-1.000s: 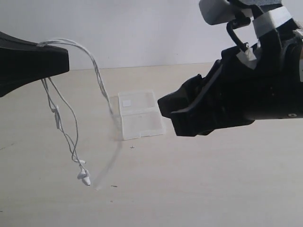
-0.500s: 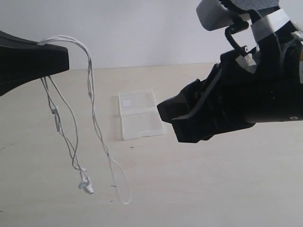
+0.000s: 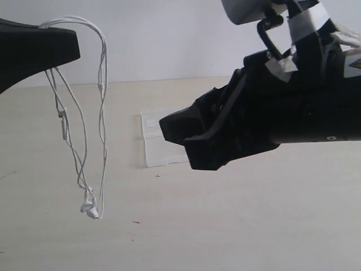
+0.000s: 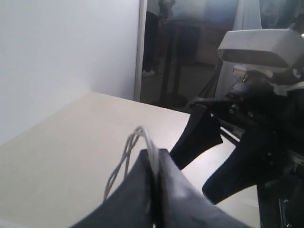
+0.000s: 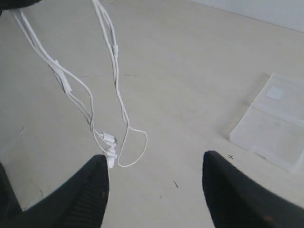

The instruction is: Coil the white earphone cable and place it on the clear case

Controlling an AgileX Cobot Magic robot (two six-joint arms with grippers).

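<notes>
High at the exterior view's left, my left gripper (image 3: 70, 45) is shut on the white earphone cable (image 3: 103, 113). The cable loops over the jaw tips (image 4: 151, 154) and hangs in several strands, with the inline remote (image 3: 63, 121) partway down and the earbuds (image 3: 89, 210) lowest, well above the table. The clear case (image 3: 152, 144) lies open on the table in the middle; my right arm hides part of it. My right gripper (image 3: 177, 138) is open and empty, held above the case and right of the hanging cable (image 5: 116, 80). The case (image 5: 273, 123) also shows in the right wrist view.
The pale wooden table (image 3: 254, 226) runs back to a white wall (image 3: 169, 39). Small dark marks (image 3: 157, 175) lie on the table in front of the case. My right arm's bulk (image 3: 293, 107) fills the upper right of the exterior view.
The cable's long loose strand has swung in from beside the case and risen, and now hangs close to the other strands. My right gripper has moved left over the case. The left gripper has risen slightly.
</notes>
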